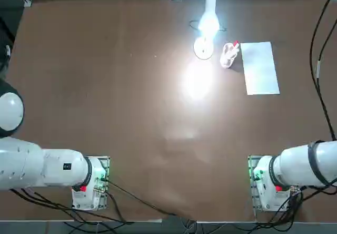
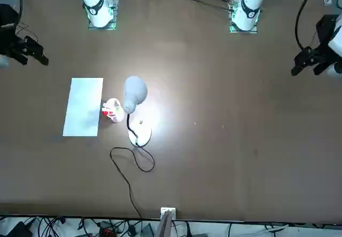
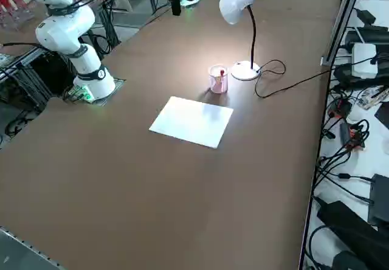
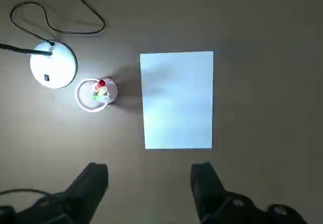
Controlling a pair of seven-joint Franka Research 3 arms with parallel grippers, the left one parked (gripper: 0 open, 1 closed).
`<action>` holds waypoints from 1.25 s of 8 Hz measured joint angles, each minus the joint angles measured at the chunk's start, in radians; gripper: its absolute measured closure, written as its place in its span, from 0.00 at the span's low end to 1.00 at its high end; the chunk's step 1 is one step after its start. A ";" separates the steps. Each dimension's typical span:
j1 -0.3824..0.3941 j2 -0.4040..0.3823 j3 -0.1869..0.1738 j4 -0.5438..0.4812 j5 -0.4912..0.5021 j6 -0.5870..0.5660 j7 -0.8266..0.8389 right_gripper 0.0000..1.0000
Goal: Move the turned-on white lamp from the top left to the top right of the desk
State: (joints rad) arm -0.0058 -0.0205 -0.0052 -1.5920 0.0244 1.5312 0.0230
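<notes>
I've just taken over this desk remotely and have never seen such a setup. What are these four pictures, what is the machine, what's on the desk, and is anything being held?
Two robot arms are bolted side by side at one edge of a brown desk. One picture looks straight down from overhead, one faces the arms from across the desk, one looks down diagonally from the robot's right, and one comes from a camera on the working right arm's wrist.

On the desk stand a lit white lamp, with its black cord trailing off, a small clear cup of pens beside its base, and a white paper sheet next to the cup.

The right gripper hangs above the desk, facing the paper, fingers spread apart. It holds nothing.
</notes>
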 joint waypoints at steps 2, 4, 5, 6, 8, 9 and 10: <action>-0.001 0.001 0.000 0.001 0.000 -0.002 0.000 0.00; -0.001 0.005 0.000 0.002 0.000 -0.006 0.000 0.00; -0.002 0.015 0.000 0.002 0.000 -0.007 -0.001 0.00; -0.004 0.027 0.000 0.003 -0.001 -0.007 -0.001 0.00; -0.006 0.042 -0.006 0.006 -0.001 -0.007 0.006 0.00; -0.005 0.048 -0.005 0.007 0.000 -0.004 0.031 0.00; 0.004 0.052 -0.002 0.010 0.005 0.024 0.085 0.00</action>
State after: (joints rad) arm -0.0018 0.0315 -0.0070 -1.5825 0.0291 1.5553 0.1079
